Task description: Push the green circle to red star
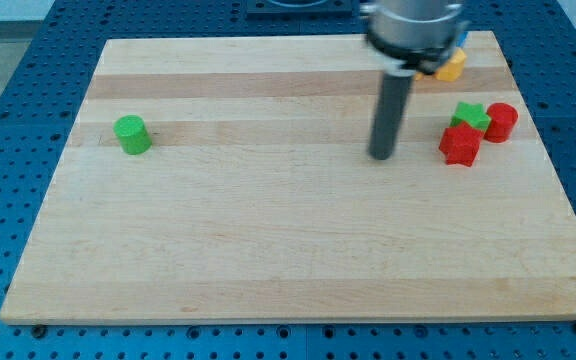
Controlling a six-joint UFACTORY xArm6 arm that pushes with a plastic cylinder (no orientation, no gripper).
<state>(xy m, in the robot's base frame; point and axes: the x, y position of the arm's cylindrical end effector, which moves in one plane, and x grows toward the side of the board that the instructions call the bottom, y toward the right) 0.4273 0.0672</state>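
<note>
The green circle (132,134) is a short green cylinder standing on the wooden board at the view's left. The red star (460,145) lies at the view's right, touching a green star (472,116) just above it. My tip (382,156) is the lower end of a dark rod on the board, to the left of the red star and far to the right of the green circle. It touches no block.
A red cylinder (502,121) stands right of the green star. A yellow block (451,66), with a bit of blue behind it, sits near the top right edge, partly hidden by the arm's head (413,25). The wooden board (298,250) lies on a blue pegboard table.
</note>
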